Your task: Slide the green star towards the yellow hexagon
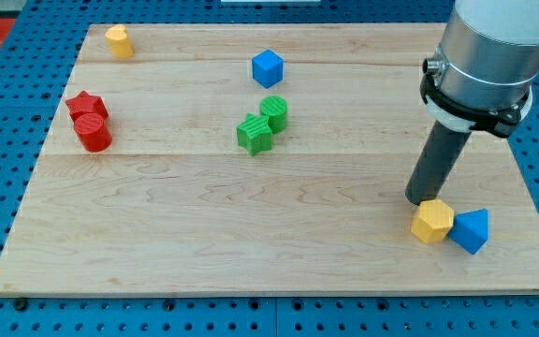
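Since the green star (254, 134) sits mid-tabletop (204, 243) touching a green cylinder (274, 112), any push risks dragging that along or sending the star wide. My tip (419, 199) is far right, right against the yellow hexagon (432, 222), so it could nudge the target leaving. No hand here, just a rod.

Count, left to right: two reds, two yellows, two greens, two blues.

On the board (204, 234), I am seeing my tip (421, 200) touching the yellow hexagon (431, 223) at the view's lower right, the blue block (471, 230) sitting just beside it. The green star (254, 133) and green cylinder (274, 112) are touching mid-board, the blue cube (267, 67) lying above them. Two red blocks (89, 122) are sitting left, a yellow block (118, 41) top left.
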Motion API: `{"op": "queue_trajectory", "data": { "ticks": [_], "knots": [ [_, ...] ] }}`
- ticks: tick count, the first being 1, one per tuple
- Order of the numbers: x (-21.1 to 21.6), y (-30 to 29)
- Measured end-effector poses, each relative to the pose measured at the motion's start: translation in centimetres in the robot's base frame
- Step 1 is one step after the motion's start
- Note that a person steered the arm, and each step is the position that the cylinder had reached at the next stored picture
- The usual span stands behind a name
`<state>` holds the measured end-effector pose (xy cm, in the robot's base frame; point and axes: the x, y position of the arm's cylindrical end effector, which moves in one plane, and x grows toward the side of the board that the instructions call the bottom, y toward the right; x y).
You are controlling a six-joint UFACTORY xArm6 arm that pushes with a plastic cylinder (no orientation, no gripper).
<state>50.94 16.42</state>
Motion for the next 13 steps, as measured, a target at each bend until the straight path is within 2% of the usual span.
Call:
{"op": "queue_trajectory", "data": {
  "ticks": [1,3,5,6,8,9,11,12,13],
  "knots": [
    [-1.6,-1.1],
    [-8.6,-1.9],
    [-14.5,-6.8],
    [-14.9,-13.1],
    [-9.1,-21.0],
    [-7.3,-21.1],
    [-3.5,-26.9],
    [-2.6,-21.5],
    [-2.6,-11.4]
  ]
}}
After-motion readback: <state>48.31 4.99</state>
